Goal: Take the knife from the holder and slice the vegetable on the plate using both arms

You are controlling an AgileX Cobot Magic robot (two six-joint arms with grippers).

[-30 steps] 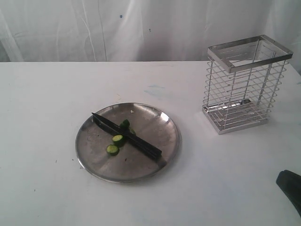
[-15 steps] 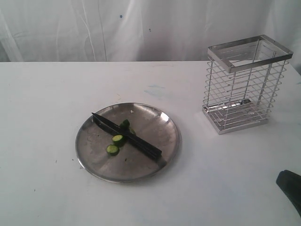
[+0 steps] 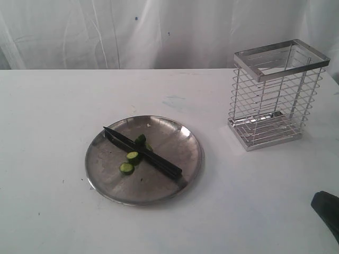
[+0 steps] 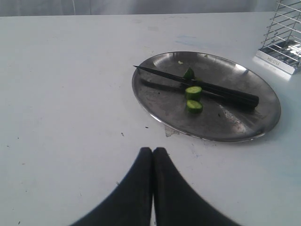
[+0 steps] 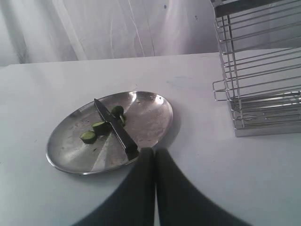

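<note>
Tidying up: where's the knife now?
Exterior view, left of centre: the dark slim knife lies diagonally across the round steel plate, beside green vegetable slices.

- We see a white table (image 3: 53, 106). Its flat top fills most of the outside camera's view.
- We see a round shiny plate (image 3: 108, 159) lying flat on the table, about in the middle and a bit nearer the front edge.
- We see a tall wire holder (image 3: 275, 100) standing upright near the table's far right corner, well apart from the plate.
- We see a faint blue smudge (image 3: 175, 99) on the table top, between the plate and the far edge.
- We see a few tiny dark specks (image 3: 62, 181) on the table, left of the plate.
</note>
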